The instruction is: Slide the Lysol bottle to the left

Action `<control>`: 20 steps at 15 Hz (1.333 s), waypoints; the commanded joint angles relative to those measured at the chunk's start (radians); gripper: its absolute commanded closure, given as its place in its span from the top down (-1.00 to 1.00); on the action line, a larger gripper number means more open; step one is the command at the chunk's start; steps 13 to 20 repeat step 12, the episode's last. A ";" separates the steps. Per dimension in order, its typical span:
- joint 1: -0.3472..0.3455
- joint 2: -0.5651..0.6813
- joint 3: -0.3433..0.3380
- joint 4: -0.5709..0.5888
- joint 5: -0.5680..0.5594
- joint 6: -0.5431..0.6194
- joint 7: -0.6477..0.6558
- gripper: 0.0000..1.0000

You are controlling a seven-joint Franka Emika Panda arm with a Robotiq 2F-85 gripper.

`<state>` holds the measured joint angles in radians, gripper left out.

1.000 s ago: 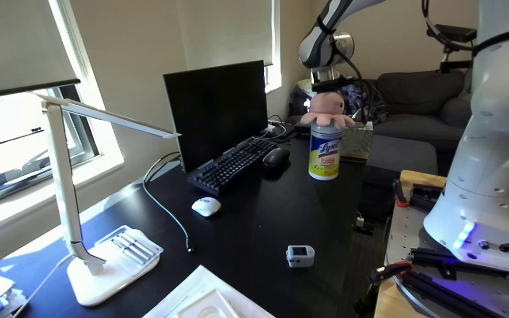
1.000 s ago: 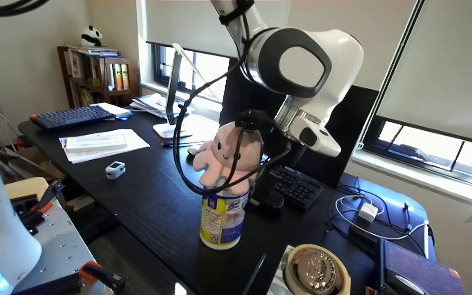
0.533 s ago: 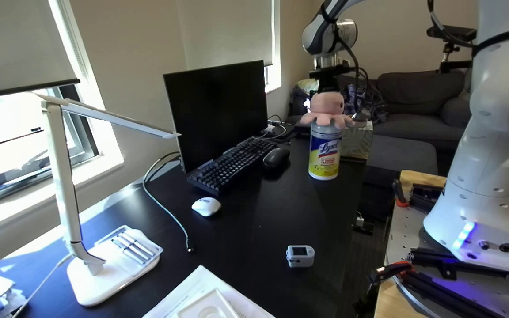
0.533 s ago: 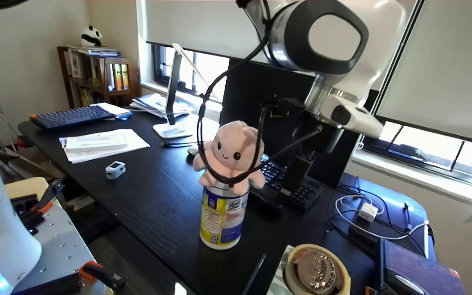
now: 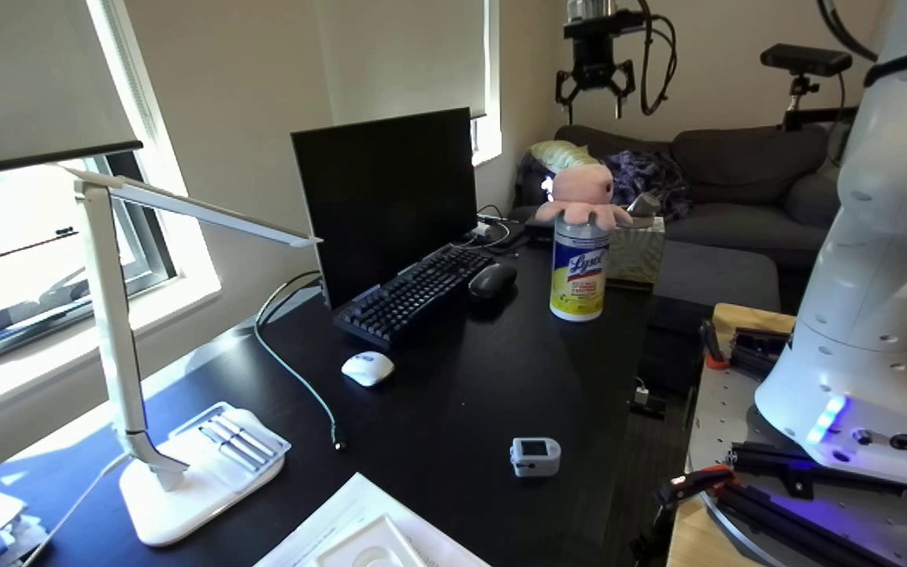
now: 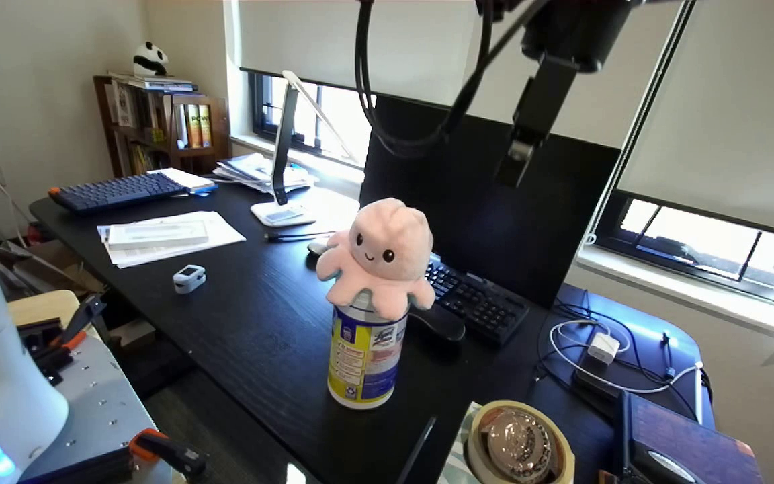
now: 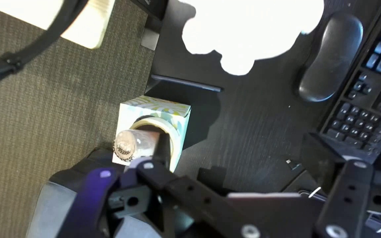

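The Lysol bottle [image 5: 578, 276] stands upright on the black desk, with a yellow, blue and white label; it also shows in an exterior view [image 6: 365, 363]. A pink octopus plush [image 5: 582, 193] sits on its top and shows in both exterior views [image 6: 387, 255]. In the wrist view the plush [image 7: 250, 29] is washed out white at the top, and the bottle is hidden. My gripper [image 5: 594, 113] is open and empty, well above the plush, apart from it. Its spread fingers also show in the wrist view [image 7: 238, 148].
A patterned tissue box [image 5: 636, 252] stands behind the bottle, with a tape roll [image 6: 562, 444] on it. A black mouse [image 5: 493, 281], keyboard [image 5: 414, 291] and monitor [image 5: 390, 205] are beside it. A white mouse [image 5: 368, 368], oximeter [image 5: 535, 457] and lamp [image 5: 107, 315] are also on the desk.
My gripper has risen well away from the plush and bottle, and its open fingers now show above them. The bottle and plush have not moved.
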<state>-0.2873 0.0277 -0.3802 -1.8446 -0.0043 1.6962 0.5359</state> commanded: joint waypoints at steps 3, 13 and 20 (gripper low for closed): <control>0.053 -0.301 0.134 -0.092 -0.077 -0.176 -0.095 1.00; 0.132 -0.441 0.309 -0.198 -0.068 -0.123 -0.134 1.00; 0.132 -0.441 0.309 -0.198 -0.068 -0.123 -0.134 1.00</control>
